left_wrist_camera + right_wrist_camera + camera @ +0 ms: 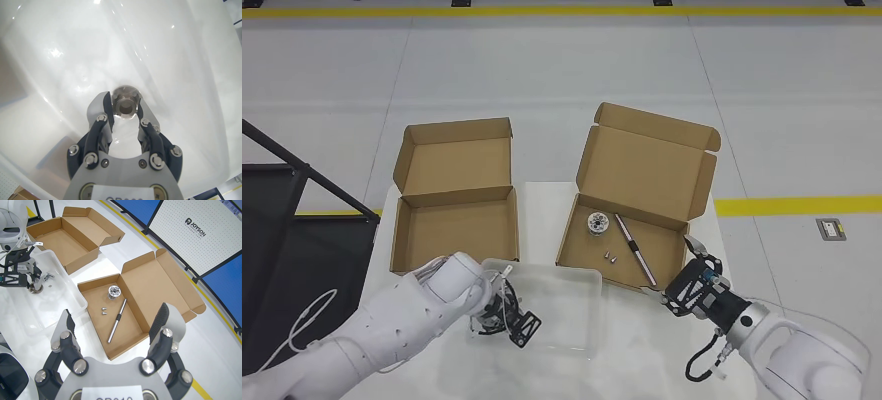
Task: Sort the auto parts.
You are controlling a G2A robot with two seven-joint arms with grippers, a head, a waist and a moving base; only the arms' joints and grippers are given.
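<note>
- Lying open at the left of the table point(542, 205): left box point(452, 225), brown cardboard, lid folded back, floor bare.
- Left gripper point(123, 102): lowered into the left end of the clear bin point(587, 320); fingers point(107, 106) part open around a metal bushing point(124, 108), not yet closed on it, one pad on each side of its hub.
- Metal bushing: flanged, short hub with a round bore, standing upright with its flange on the bin floor, between the left gripper's pads.
- Clear bin: shallow plastic tray, set in front of the gap between the two boxes, its right end near the right box point(132, 321).
- Small bracket point(48, 275): metal, lying on the bin floor just beside the left gripper; a tiny piece near it is too small to identify.
- Right box: brown cardboard, lid folded back, holding three kinds of part.
- Spool point(598, 222): metal, upright, toward the far left of the right box floor.
- Two screws point(104, 313): short, side by side, between the spool and the near wall.
- Rod point(634, 250): long, metal, dark band at mid-length, lying diagonally to the right of the screws.
- Right gripper point(694, 282): above the table at the near right corner of the right box; fingers spread wide, nothing between them.
</note>
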